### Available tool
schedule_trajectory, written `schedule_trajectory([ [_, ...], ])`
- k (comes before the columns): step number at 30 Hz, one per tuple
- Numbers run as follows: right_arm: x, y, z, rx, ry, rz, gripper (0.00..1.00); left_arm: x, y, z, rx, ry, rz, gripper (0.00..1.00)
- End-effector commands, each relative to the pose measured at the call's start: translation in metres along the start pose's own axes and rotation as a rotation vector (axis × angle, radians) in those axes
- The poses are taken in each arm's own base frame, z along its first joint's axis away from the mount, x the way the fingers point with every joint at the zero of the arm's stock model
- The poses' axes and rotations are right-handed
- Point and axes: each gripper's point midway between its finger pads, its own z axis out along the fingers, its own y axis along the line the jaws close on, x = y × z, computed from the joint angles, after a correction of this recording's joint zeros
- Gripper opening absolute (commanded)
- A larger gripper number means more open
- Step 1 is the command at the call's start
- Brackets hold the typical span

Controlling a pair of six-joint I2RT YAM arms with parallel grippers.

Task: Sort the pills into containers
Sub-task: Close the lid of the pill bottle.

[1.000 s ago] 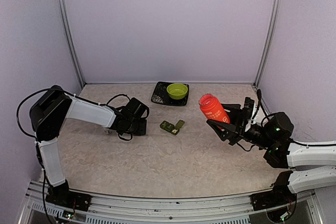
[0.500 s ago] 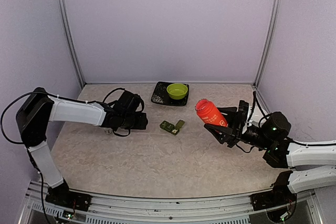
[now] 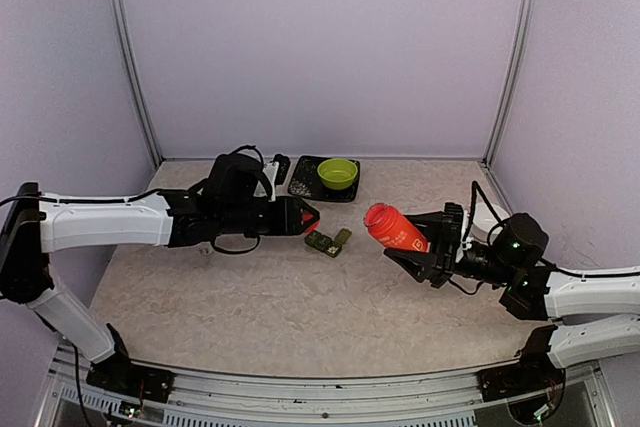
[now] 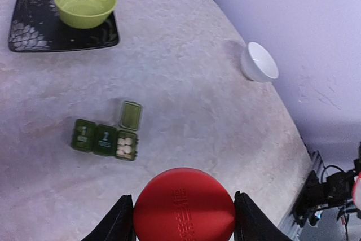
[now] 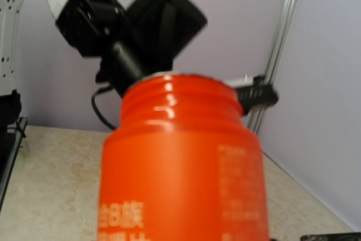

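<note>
- L gripper is clamped on a red cap, w/ fingers pressing it from both sides. It's held above the table, just beside the containers.
- R gripper is closed round an orange-red bottle, which is off the table & tilted, neck pointing up-left toward the L arm. R wrist view shows the threaded neck bare, though that pic is blurred.
- The containers are three dark green boxes in a row, flat on the table mid-scene. They sit between the two grippers & touch neither.
- Two boxes have lids down. The end box has its lid flipped open, w/ pale pills inside.
- Black tray sits at the back w/ a green bowl on it. There are pale specks on the tray's other end — can't tell what they are.
- White bowl is on the R side near the wall, well apart from the containers.
</note>
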Motion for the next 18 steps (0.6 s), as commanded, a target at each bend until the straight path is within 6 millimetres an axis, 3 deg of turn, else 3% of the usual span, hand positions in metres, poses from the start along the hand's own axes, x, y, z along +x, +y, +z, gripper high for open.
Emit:
schedule_trajectory([
  [1,0.003,0.003,0.005,-0.030,0.013,-0.004,0.18,-0.023,-0.064,-0.023,0.239,-0.055,-0.028,0.53],
  [10,0.014,0.005,0.009,-0.024,0.048,-0.019,0.19,-0.037,-0.119,-0.051,0.481,-0.081,-0.075,0.54],
  [18,0.013,0.000,0.012,0.011,0.059,-0.044,0.18,-0.034,-0.151,-0.062,0.605,-0.053,-0.094,0.53],
])
